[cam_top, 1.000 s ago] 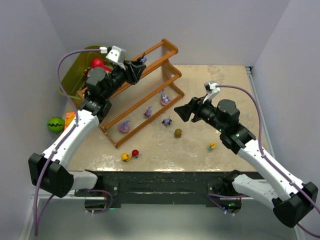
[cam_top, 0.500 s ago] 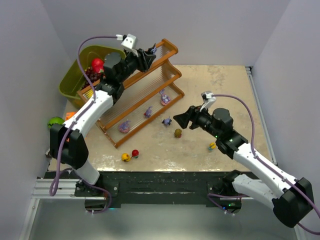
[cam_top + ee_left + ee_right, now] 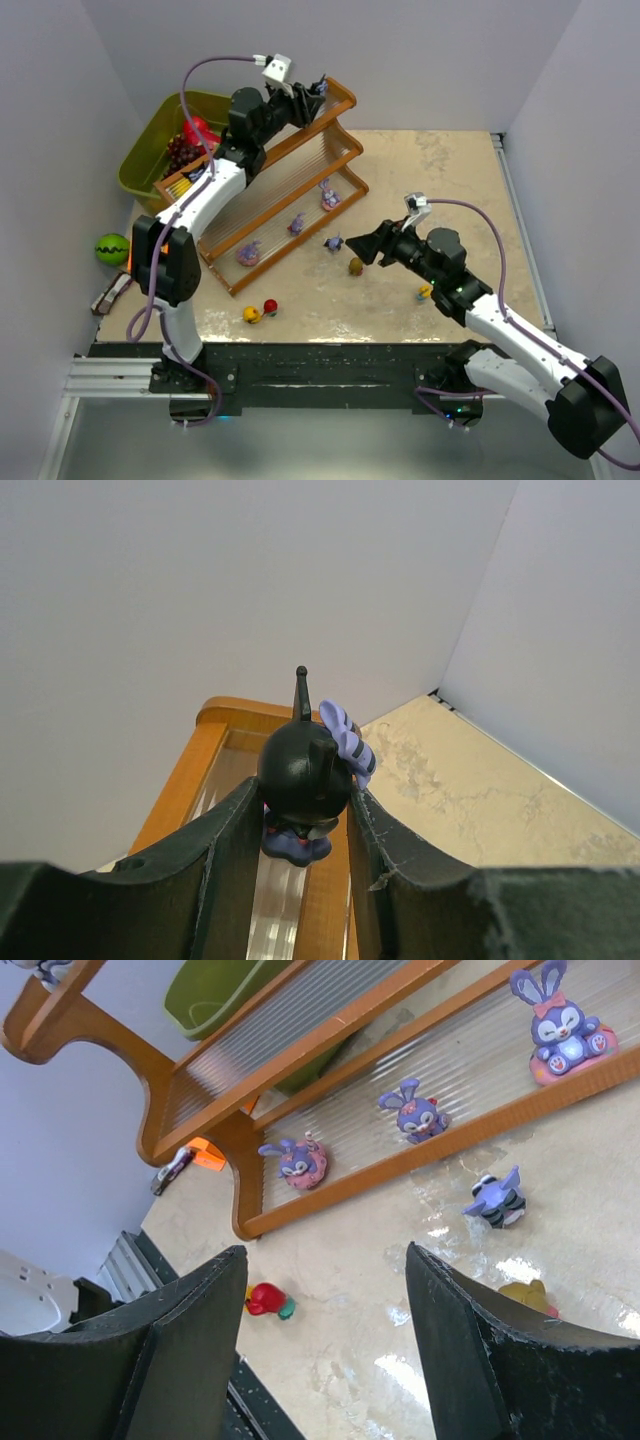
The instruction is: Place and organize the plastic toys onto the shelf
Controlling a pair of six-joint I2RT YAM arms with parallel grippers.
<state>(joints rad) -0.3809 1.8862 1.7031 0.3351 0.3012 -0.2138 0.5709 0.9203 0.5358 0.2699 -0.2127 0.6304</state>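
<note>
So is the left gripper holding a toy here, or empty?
Holding: the left gripper is shut on the black figurine, pinched between its fingers above the shelf.

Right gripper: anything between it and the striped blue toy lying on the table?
Nothing visible. The open right gripper and the striped blue toy have only bare table between them; the olive toy sits beside it, the shelf behind.
</note>
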